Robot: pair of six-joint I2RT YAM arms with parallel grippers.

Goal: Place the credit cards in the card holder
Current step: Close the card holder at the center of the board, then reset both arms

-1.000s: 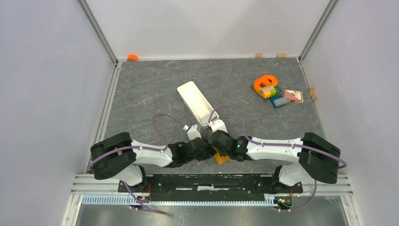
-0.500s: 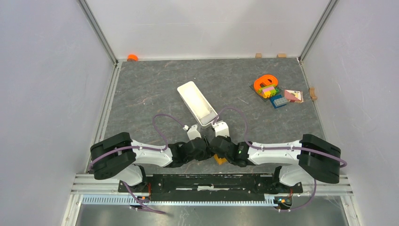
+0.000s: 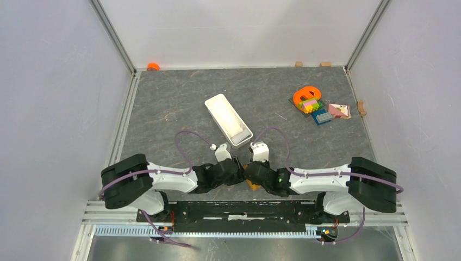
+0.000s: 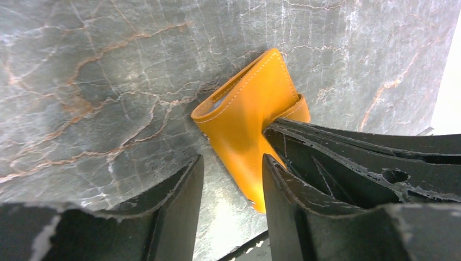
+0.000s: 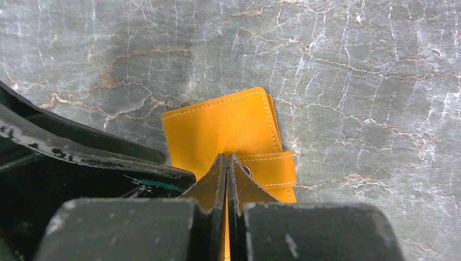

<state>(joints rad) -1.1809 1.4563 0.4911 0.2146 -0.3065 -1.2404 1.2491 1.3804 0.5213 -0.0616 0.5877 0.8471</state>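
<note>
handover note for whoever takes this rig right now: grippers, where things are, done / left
Right gripper: jaws shut, pinching a flap of the card holder at the near middle of the table.
Left gripper: jaws part open next to the holder, gripping nothing.
Holder: gapes slightly at one edge, a bluish card edge visible in it.
Cards: none clearly identifiable outside the holder. A pink piece and a blue piece in the far-right pile could be them, but I can't tell.
Tray: just beyond the grippers.
Done: holder grasped.
Left: finish closing its strap.
</note>
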